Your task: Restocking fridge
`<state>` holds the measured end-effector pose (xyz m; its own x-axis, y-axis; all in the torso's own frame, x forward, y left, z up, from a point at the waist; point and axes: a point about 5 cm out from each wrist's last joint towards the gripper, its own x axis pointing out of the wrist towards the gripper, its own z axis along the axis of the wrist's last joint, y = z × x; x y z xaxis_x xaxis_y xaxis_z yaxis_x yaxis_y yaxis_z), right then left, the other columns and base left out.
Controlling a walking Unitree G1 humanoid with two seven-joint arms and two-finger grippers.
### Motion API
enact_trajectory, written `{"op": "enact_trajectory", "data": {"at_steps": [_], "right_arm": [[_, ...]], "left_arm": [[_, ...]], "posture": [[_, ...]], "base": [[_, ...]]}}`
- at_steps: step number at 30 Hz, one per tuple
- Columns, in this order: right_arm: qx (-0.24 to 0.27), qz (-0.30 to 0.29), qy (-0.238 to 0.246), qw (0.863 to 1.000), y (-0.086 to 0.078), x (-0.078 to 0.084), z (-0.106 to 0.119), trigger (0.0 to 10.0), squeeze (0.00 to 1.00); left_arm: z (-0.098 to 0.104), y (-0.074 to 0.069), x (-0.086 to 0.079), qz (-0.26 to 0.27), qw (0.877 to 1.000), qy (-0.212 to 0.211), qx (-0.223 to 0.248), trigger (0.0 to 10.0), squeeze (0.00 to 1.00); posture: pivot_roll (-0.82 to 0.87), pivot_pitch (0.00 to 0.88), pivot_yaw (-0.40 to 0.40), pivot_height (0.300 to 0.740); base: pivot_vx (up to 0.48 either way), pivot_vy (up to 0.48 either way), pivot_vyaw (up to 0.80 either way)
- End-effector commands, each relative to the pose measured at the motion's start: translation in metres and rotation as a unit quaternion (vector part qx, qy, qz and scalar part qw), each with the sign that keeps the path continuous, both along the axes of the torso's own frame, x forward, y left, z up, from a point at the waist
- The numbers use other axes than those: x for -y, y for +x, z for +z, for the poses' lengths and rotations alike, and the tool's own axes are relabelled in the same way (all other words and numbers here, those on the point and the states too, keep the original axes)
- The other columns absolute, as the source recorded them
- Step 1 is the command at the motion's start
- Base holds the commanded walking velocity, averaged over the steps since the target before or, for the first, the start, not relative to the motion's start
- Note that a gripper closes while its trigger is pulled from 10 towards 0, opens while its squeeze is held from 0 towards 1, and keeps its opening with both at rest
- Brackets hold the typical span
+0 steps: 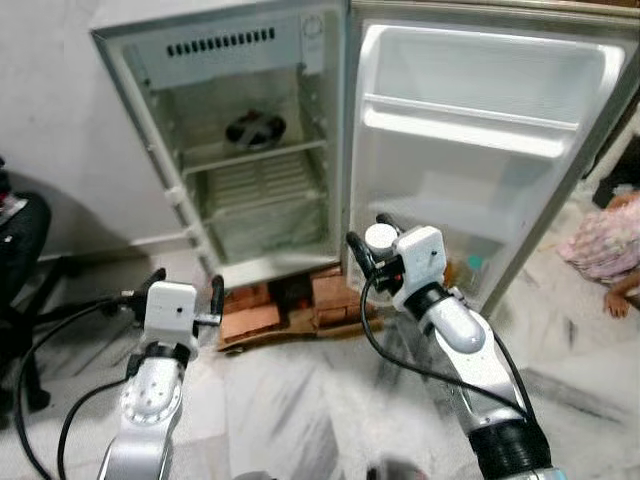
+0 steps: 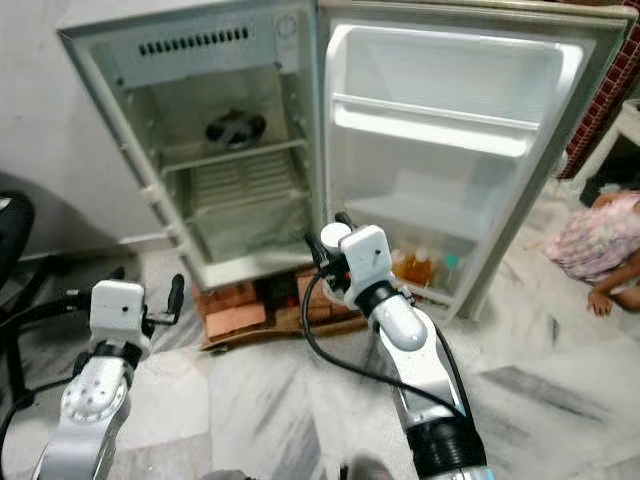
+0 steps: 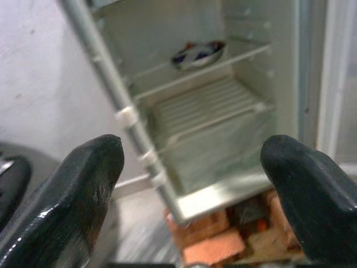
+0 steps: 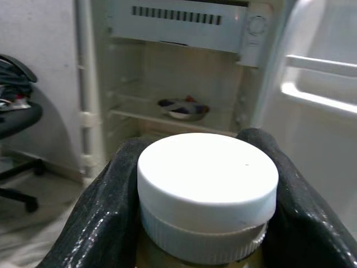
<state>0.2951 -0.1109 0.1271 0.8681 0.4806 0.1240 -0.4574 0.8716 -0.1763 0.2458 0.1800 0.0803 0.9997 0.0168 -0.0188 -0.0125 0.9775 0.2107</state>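
Right wrist view shows the jar [image 4: 207, 195] up close: a smooth white screw lid with a ribbed rim, amber contents just visible beneath, no writing to read. The right gripper [image 1: 367, 243] has its black fingers clamped on it, holding it low before the open fridge [image 1: 250, 160], near the door [image 1: 480, 130]. A dish [image 1: 255, 130] sits on the upper shelf. Bottles [image 2: 418, 266] stand in the door's bottom rack. The fridge rests on bricks [image 1: 250, 318]. The left gripper [image 1: 180, 295] hangs spread apart, holding nothing. A person [image 1: 612, 245] sits on the floor to the right; an office chair [image 1: 20, 260] stands at the left.
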Motion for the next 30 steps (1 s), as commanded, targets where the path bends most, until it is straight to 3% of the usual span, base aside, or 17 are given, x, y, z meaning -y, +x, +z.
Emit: {"op": "enact_trajectory", "data": {"at_steps": [1,14,16,25,30], "right_arm": [[0.018,-0.004,-0.001,1.000,0.001,0.003,0.006,10.0,0.00],[0.011,0.008,-0.002,1.000,0.001,0.002,0.004,10.0,0.00],[0.006,0.014,-0.001,1.000,0.001,0.001,0.002,10.0,0.00],[-0.015,0.053,0.009,0.998,-0.006,-0.007,-0.002,10.0,0.00],[-0.004,0.106,0.048,0.993,-0.009,-0.017,0.014,10.0,0.00]], "left_arm": [[-0.002,-0.001,0.003,-0.004,1.000,-0.003,-0.004,10.0,0.00],[-0.002,0.000,0.006,-0.009,1.000,-0.010,-0.003,10.0,0.00],[-0.001,0.000,0.008,-0.007,1.000,-0.027,0.002,10.0,0.00],[-0.001,-0.001,0.012,-0.021,0.999,-0.026,0.002,10.0,0.00],[-0.001,-0.001,0.013,-0.021,0.999,-0.028,0.002,10.0,0.00]], "posture": [[-0.04,0.061,0.032,0.740],[-0.04,0.058,0.027,0.740],[-0.04,0.059,0.026,0.740],[-0.04,0.066,0.021,0.740],[-0.05,0.072,0.022,0.740]], "base": [[0.409,-0.247,0.00],[0.342,-0.325,0.00],[0.000,0.000,0.00],[0.000,0.000,0.00],[0.000,0.000,0.00]]}}
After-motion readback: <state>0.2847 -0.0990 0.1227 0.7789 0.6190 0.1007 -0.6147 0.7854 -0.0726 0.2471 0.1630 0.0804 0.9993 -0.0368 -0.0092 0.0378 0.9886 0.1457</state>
